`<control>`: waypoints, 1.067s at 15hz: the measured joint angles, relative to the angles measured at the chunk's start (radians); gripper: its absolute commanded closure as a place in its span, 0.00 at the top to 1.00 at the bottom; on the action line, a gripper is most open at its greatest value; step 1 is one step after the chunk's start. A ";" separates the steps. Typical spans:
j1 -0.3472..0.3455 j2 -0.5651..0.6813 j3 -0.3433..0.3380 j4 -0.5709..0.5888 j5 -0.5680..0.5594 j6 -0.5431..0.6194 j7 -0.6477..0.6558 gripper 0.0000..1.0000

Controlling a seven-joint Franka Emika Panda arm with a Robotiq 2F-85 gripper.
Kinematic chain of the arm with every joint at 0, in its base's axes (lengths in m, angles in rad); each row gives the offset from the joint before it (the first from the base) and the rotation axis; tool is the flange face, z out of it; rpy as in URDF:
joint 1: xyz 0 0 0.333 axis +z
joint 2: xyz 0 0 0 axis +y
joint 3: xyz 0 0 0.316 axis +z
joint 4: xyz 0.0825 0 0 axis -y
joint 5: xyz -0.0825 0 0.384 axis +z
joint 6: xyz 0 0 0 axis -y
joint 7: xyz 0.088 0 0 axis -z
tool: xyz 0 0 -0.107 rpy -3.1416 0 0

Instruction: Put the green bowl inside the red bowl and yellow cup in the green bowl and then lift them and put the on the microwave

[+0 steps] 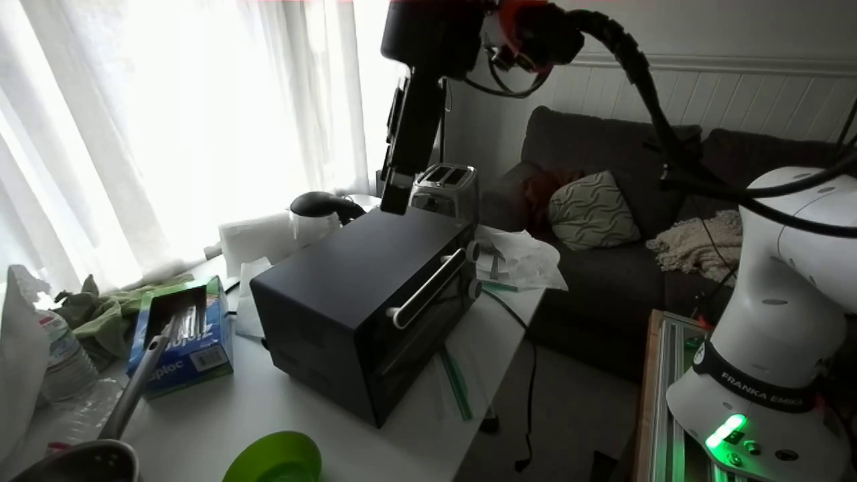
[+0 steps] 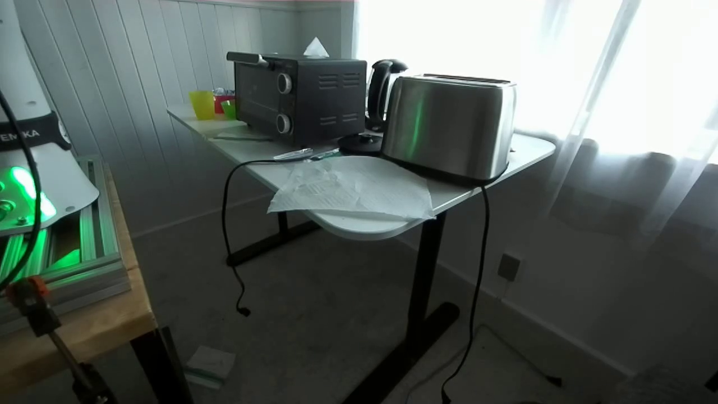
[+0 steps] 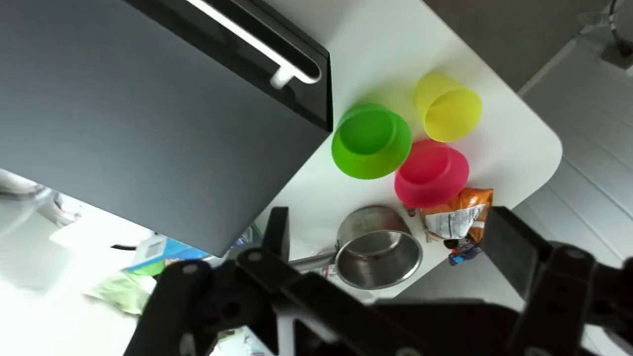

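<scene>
The black microwave (image 1: 361, 261) stands on the white table with its silver handle on the front; it shows in an exterior view (image 2: 336, 95) and in the wrist view (image 3: 148, 123). The green bowl (image 3: 371, 141) sits beside the microwave's corner; it shows partly in both exterior views (image 1: 274, 462) (image 2: 228, 109). The red bowl (image 3: 431, 173) sits beside the green bowl, also in an exterior view (image 2: 220, 101). The yellow cup (image 3: 452, 113) stands apart near them, also in an exterior view (image 2: 202, 105). My gripper (image 3: 390, 232) is open and empty, high near the microwave's far end (image 1: 396, 197).
A metal pot (image 3: 378, 249) with a long handle and an orange snack bag (image 3: 460, 212) lie near the bowls. A silver toaster (image 2: 449, 123) and a kettle (image 2: 381, 90) stand by the microwave. A Ziploc box (image 1: 191, 348) stands near it. A cord hangs off the table edge.
</scene>
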 measured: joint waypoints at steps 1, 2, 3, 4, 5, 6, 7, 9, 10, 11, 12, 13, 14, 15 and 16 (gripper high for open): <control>0.012 0.020 0.000 0.011 0.000 0.008 -0.043 1.00; 0.022 0.038 -0.002 0.022 0.005 0.014 -0.091 1.00; 0.024 0.048 -0.003 0.026 0.005 0.016 -0.100 1.00; 0.022 0.051 -0.002 0.025 0.005 0.016 -0.099 1.00; 0.021 0.052 -0.002 0.025 0.005 0.016 -0.099 1.00; 0.020 0.051 -0.002 0.025 0.005 0.016 -0.099 1.00; 0.020 0.050 -0.002 0.025 0.005 0.016 -0.099 1.00; 0.022 0.051 -0.002 0.024 0.002 0.017 -0.126 1.00; 0.028 0.051 -0.001 0.021 0.001 0.025 -0.170 1.00; 0.037 0.050 0.000 0.017 0.001 0.039 -0.213 1.00; 0.049 0.050 0.002 0.010 0.001 0.054 -0.253 1.00; 0.062 0.048 0.004 -0.001 0.001 0.073 -0.293 1.00; 0.076 0.048 0.006 -0.014 0.001 0.095 -0.331 1.00; 0.092 0.048 0.008 -0.029 0.001 0.118 -0.372 1.00; 0.108 0.048 0.009 -0.045 0.001 0.136 -0.412 1.00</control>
